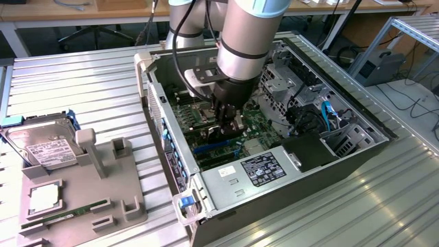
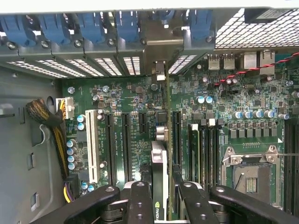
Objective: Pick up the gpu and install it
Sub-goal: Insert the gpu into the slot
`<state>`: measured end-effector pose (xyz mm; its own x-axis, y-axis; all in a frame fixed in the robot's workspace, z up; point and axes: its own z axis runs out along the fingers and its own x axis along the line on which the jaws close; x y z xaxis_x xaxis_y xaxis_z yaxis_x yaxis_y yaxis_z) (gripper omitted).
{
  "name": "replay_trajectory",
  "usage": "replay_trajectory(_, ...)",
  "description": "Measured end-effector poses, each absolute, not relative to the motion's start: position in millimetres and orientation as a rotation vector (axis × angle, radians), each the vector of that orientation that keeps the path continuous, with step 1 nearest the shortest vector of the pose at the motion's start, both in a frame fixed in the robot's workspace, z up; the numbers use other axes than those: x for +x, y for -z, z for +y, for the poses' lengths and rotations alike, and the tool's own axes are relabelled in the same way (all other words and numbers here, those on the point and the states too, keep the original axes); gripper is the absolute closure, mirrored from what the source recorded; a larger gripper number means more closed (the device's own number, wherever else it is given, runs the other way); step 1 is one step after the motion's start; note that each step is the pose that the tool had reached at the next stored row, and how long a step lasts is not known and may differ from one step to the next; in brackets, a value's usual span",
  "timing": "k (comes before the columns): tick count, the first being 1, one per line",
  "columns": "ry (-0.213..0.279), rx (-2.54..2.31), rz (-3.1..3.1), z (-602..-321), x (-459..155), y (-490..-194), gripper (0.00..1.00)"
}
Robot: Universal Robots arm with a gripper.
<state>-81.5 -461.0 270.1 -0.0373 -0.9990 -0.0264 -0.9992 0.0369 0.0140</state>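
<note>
Black fingers [image 2: 140, 200] of the gripper [image 2: 162, 191] are pinching the gpu [image 2: 159, 168] edge-on, jaws mostly closed around the thin card. It is hanging upright over the motherboard [image 2: 233, 107], silver bracket [image 2: 160, 70] end pointing toward the perforated slot covers [image 2: 93, 65] at the rear. In the exterior view all this is sitting mid-frame inside the open computer case [image 1: 295, 216]. Doing this well, I'd say, is calling for a level card, lower edge running parallel to the long black slot [image 2: 176, 135], bracket squared up, no tilt.
</note>
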Motion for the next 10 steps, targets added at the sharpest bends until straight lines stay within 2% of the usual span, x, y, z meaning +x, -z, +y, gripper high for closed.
replay_trajectory(10,-0.044,-2.173,2.256,-461.0,-86.6,-270.0,0.73)
